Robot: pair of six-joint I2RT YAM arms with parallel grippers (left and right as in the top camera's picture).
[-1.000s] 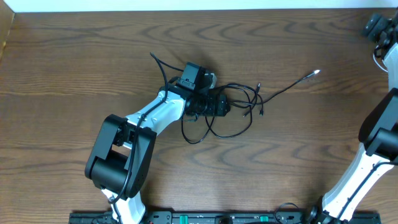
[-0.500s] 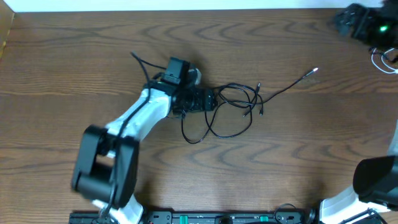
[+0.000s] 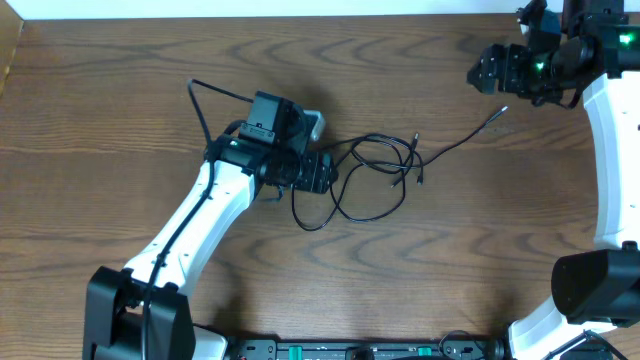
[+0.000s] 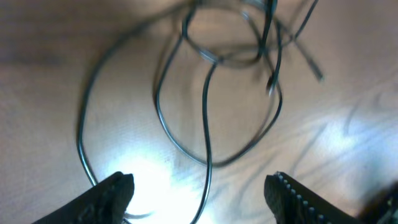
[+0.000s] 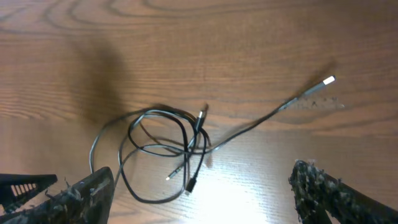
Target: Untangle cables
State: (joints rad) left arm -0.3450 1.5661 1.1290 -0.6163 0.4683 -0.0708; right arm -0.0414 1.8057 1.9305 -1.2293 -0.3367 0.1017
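Note:
The black cable (image 3: pixel 503 111) lies in a loose tangle at mid-table, with one strand running up-right to a silver plug. My left gripper (image 3: pixel 318 172) is open at the tangle's left edge. In the left wrist view (image 4: pixel 202 202) one strand of the cable (image 4: pixel 206 124) runs between the spread fingers, and neither finger touches it. My right gripper (image 3: pixel 487 72) is open and empty, raised near the far right above the plug end. The right wrist view (image 5: pixel 202 193) looks down on the whole tangle (image 5: pixel 193 144). The white cable does not show.
The wooden table (image 3: pixel 120 120) has a white strip along its far edge. The left arm's own black wire (image 3: pixel 195 90) loops out to the left of its wrist. A black rail (image 3: pixel 350 350) runs along the near edge.
My left gripper has risen and shifted slightly left, still over the tangle's left edge. My right arm has swung in from the right edge to above the silver plug end. The tangle has barely shifted.

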